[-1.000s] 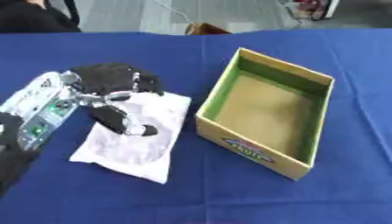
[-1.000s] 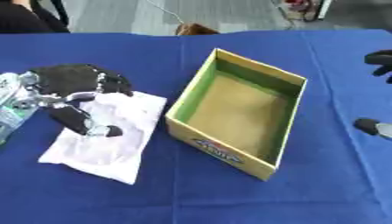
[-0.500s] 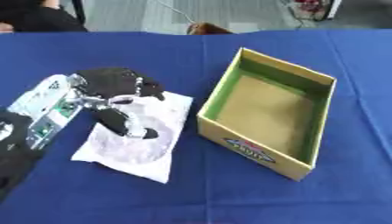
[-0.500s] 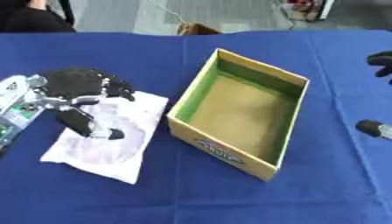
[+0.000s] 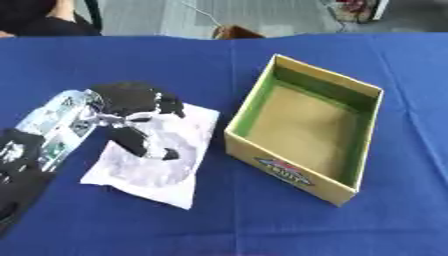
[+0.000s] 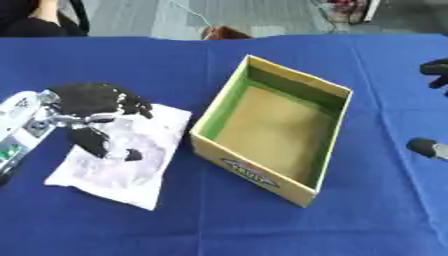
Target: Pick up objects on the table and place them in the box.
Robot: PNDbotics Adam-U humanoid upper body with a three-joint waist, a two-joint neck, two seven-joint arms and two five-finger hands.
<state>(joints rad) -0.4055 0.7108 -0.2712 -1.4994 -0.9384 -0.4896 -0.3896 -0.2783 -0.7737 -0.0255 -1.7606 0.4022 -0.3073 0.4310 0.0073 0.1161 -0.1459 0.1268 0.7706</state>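
Observation:
A flat white packet (image 5: 156, 159) lies on the blue table (image 5: 219, 220), left of the box. My left hand (image 5: 129, 100) comes in from the left and sits over the packet's upper left corner. Its fingers (image 5: 168, 106) bend down over the top edge and its thumb (image 5: 140, 144) lies spread across the packet's face, not closed round it. The open box (image 5: 308, 129) is yellow outside, green on the inner walls and brown on the floor, with nothing inside. Only dark parts of my right hand (image 6: 436, 70) show at the right edge of the right eye view, spread wide apart.
The blue cloth covers the whole table. Beyond its far edge are a grey floor, a brown object (image 5: 234, 33) and a seated person at the top left corner. Bare cloth lies in front of the box and packet.
The left hand has stayed over the packet's corner, with its thumb reaching slightly further down. The packet and box have not moved.

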